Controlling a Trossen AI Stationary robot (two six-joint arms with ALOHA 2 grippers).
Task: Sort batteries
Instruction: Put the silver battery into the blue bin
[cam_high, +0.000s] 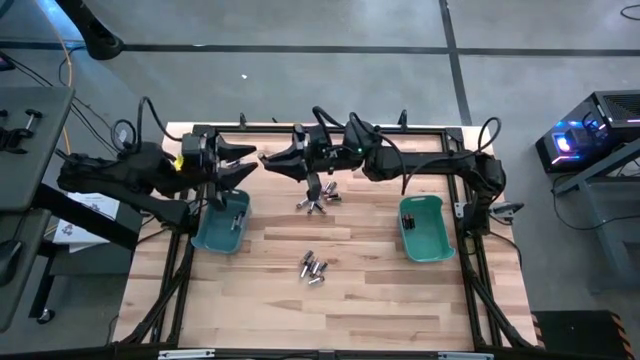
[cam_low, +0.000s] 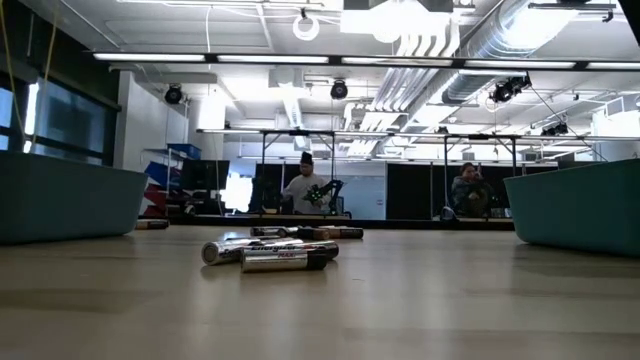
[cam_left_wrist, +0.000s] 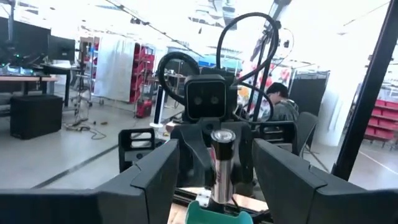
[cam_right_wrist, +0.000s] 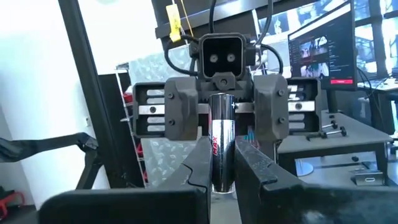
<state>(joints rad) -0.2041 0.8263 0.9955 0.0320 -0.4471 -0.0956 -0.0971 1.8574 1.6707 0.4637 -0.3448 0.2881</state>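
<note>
Left to right: the left gripper (cam_high: 243, 163) hangs spread wide above the left bin (cam_high: 222, 222), facing the right gripper (cam_right_wrist: 221, 163), which is clamped on a silvery battery (cam_right_wrist: 222, 146) held upright between the two. It looks like a handover, though the overhead view is cramped. More batteries (cam_high: 314, 267) lie on the table (cam_high: 350, 310). The left gripper should close squarely on the free end before the right lets go.
</note>
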